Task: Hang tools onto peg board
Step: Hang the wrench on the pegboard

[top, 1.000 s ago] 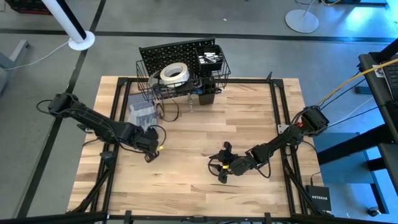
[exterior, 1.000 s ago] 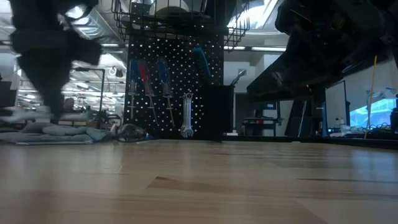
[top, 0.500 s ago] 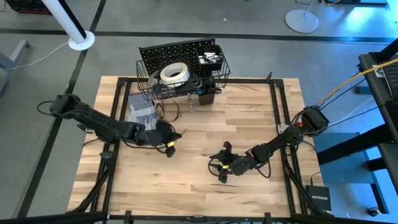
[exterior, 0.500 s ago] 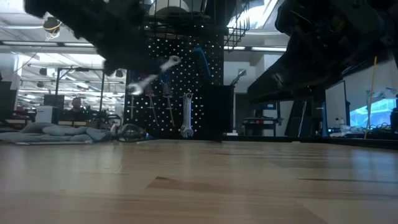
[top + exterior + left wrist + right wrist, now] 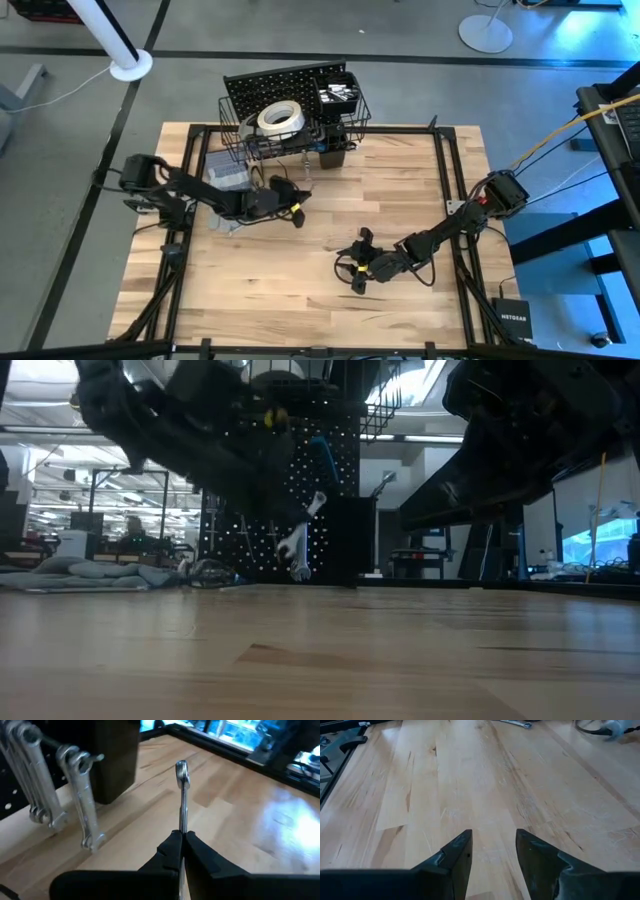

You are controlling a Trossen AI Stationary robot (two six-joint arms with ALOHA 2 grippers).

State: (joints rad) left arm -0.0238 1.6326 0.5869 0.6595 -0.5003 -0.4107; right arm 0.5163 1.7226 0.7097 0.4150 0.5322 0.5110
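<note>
The black peg board stands upright at the table's far edge, with a white tape roll in its wire basket and a black cup beside it. Silver wrenches hang from the board's pegs. My left gripper is just in front of the board, shut on a silver wrench whose free end points at the space right of the cup. My right gripper hovers open over the table's near right part, with nothing between its fingers. My left gripper pinches the wrench's shaft between its two fingertips. The fingers come from the table's left, nearly level, and cross the wrench. The wrench sticks out past the fingertips, its ring end foremost, lifted clear of the table.
Grey gloves lie at the table's far left, beside the left arm. Screwdrivers hang on the board. Bare wood spreads across the near half of the table between the two arms.
My left gripper has swung from the left part of the table toward the right and toward the peg board, tipping up from pointing down to nearly level. The wrench has come along, lifted clear, and now points to the right.
</note>
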